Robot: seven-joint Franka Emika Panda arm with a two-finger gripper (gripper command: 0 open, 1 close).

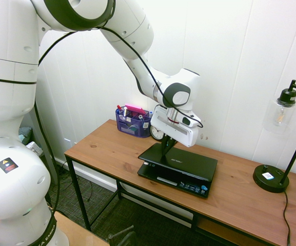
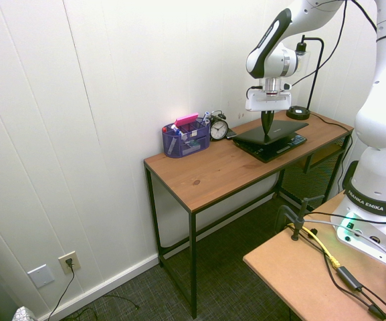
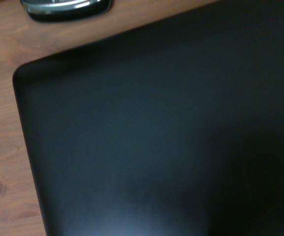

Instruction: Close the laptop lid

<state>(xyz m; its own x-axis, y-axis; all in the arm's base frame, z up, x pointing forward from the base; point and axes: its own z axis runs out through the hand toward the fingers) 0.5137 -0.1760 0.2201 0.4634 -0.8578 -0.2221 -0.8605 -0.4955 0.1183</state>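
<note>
The thin black rectangular laptop lid [image 1: 186,161] slants low over the black netbook base [image 1: 174,182] on the brown wooden desk [image 1: 240,201], partly closed; the white two-finger gripper [image 1: 168,145] is narrowed shut, its tips at the lid's outer face; a purple mesh caddy [image 2: 186,139] stands near.

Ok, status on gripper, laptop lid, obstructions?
Gripper shut, fingertips at the lid's top. Laptop lid mostly down, gap remains. Nothing visible between lid and base.
</note>
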